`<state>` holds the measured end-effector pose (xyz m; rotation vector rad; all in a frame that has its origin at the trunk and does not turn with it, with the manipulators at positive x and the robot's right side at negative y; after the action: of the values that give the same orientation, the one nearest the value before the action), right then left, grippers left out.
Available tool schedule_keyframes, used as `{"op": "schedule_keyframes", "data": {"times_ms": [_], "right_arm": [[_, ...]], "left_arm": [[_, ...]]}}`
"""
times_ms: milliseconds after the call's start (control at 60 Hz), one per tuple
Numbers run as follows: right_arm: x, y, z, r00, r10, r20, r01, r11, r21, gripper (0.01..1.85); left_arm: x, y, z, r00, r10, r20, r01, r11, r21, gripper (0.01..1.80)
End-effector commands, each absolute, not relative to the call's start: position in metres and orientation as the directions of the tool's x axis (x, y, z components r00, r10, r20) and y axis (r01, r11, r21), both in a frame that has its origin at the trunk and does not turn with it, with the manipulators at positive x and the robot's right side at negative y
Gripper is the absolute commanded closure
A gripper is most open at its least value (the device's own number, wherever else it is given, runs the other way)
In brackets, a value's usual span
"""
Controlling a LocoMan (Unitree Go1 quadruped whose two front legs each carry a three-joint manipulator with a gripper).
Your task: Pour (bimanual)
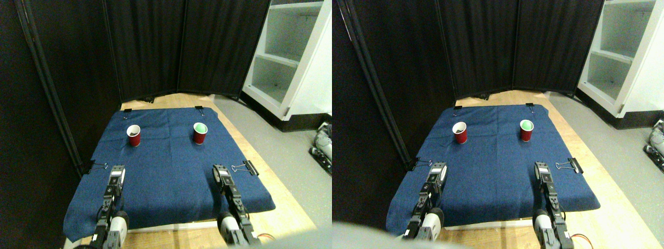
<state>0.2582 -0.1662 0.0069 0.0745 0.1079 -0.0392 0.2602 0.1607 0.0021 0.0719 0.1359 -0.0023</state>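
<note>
- The left gripper is at the near left. It hangs over the front part of the blue cloth. It holds nothing. It is too small to tell if its jaws are apart or pressed together.
- The right gripper is at the near right, also over the front of the cloth. It holds nothing. Its jaws cannot be made out either.
- Both pale arms come up from the bottom edge. The two grippers are well apart from each other.
- The blue cloth lies flat on a wooden board. Black clips hold it down. One clip is at the right edge, just beside the right gripper. Another clip is at the left edge, near the left gripper.
- Farther back, two red cups stand upright on the cloth, well apart from both grippers.
- The left red cup has something dark inside. It stands far ahead of the left gripper.
- The right red cup looks pale green inside. It stands far ahead of the right gripper.
- Two more small clips hold the back edge of the cloth.
- Behind the cloth stand dark screen panels.
- At the far right is a white shelf on the grey floor.
</note>
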Motion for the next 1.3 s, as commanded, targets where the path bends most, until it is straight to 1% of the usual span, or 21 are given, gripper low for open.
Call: {"op": "schedule_keyframes", "data": {"times_ms": [17,167,267,300,317,350,400,467,533,550,583,650,683,717,850,917,1000,1100,1183,1233,1300], "right_arm": [[0.259,-0.166,0.011,0.996,-0.035,-0.081,0.04,0.997,0.063,1.21],[0.259,-0.166,0.012,0.998,-0.022,-0.065,0.026,0.997,0.072,1.2],[0.257,-0.164,0.013,0.994,-0.051,-0.092,0.057,0.996,0.071,1.2],[0.257,-0.164,0.013,0.995,-0.049,-0.091,0.056,0.996,0.07,1.2],[0.257,-0.164,0.013,0.995,-0.049,-0.091,0.056,0.996,0.07,1.2],[0.258,-0.164,0.012,0.995,-0.042,-0.085,0.048,0.996,0.069,1.2],[0.258,-0.163,0.012,0.995,-0.043,-0.085,0.049,0.996,0.074,1.21],[0.258,-0.163,0.012,0.995,-0.048,-0.086,0.055,0.996,0.074,1.21],[0.259,-0.163,0.012,0.995,-0.049,-0.088,0.056,0.995,0.077,1.21],[0.259,-0.163,0.012,0.995,-0.049,-0.082,0.057,0.994,0.091,1.21],[0.26,-0.163,0.011,0.998,-0.029,-0.048,0.035,0.99,0.134,1.21],[0.262,-0.164,0.013,0.999,-0.02,-0.029,0.024,0.988,0.153,1.22],[0.262,-0.164,0.014,0.999,-0.02,-0.028,0.024,0.988,0.15,1.22],[0.266,-0.165,0.015,0.999,0.018,0.04,-0.024,0.989,0.145,1.25],[0.274,-0.162,0.032,0.989,0.023,0.147,-0.044,0.989,0.142,1.32],[0.277,-0.161,0.038,0.978,0.05,0.2,-0.081,0.986,0.146,1.33],[0.279,-0.16,0.047,0.97,0.056,0.237,-0.09,0.987,0.135,1.35],[0.284,-0.16,0.051,0.968,0.051,0.246,-0.097,0.98,0.176,1.36],[0.291,-0.161,0.052,0.967,0.042,0.251,-0.098,0.972,0.214,1.42],[0.298,-0.161,0.051,0.955,0.044,0.295,-0.119,0.962,0.244,1.47],[0.304,-0.162,0.05,0.947,0.018,0.32,-0.122,0.944,0.307,1.51]], "left_arm": [[0.261,0.16,0.007,0.994,-0.006,-0.106,0.015,0.997,0.077,1.48],[0.261,0.16,0.007,0.994,-0.039,-0.098,0.05,0.992,0.119,1.48],[0.261,0.16,0.007,0.993,-0.001,-0.116,0.016,0.991,0.133,1.48],[0.261,0.159,0.008,0.986,0.043,-0.16,-0.016,0.986,0.166,1.28],[0.261,0.159,0.008,0.986,0.043,-0.16,-0.016,0.986,0.166,1.28],[0.26,0.159,0.01,0.974,0.083,-0.211,-0.045,0.983,0.177,0.95],[0.259,0.157,0.01,0.97,0.102,-0.221,-0.061,0.981,0.184,0.75],[0.26,0.157,0.01,0.969,0.1,-0.225,-0.058,0.981,0.187,0.7],[0.26,0.158,0.009,0.973,0.081,-0.215,-0.043,0.983,0.179,0.74],[0.26,0.158,0.009,0.979,0.056,-0.196,-0.022,0.985,0.17,0.79],[0.262,0.159,0.007,0.992,0.012,-0.126,-0.002,0.997,0.079,0.97],[0.267,0.16,0.007,0.998,-0.01,-0.056,0.009,1.0,-0.02,1.19],[0.268,0.16,0.007,0.999,-0.011,-0.045,0.01,1.0,-0.028,1.21],[0.273,0.159,0.008,0.999,-0.023,-0.023,0.022,0.998,-0.052,1.27],[0.283,0.153,0.024,0.996,-0.082,0.035,0.083,0.996,-0.035,1.4],[0.286,0.152,0.031,0.992,-0.111,0.067,0.115,0.991,-0.067,1.43],[0.29,0.151,0.041,0.99,-0.12,0.078,0.126,0.989,-0.077,1.41],[0.297,0.149,0.049,0.987,-0.129,0.098,0.14,0.984,-0.108,1.4],[0.302,0.146,0.054,0.987,-0.111,0.114,0.124,0.985,-0.12,1.42],[0.306,0.144,0.058,0.988,-0.09,0.128,0.109,0.982,-0.153,1.45],[0.311,0.142,0.061,0.987,-0.062,0.146,0.087,0.981,-0.174,1.46]]}}
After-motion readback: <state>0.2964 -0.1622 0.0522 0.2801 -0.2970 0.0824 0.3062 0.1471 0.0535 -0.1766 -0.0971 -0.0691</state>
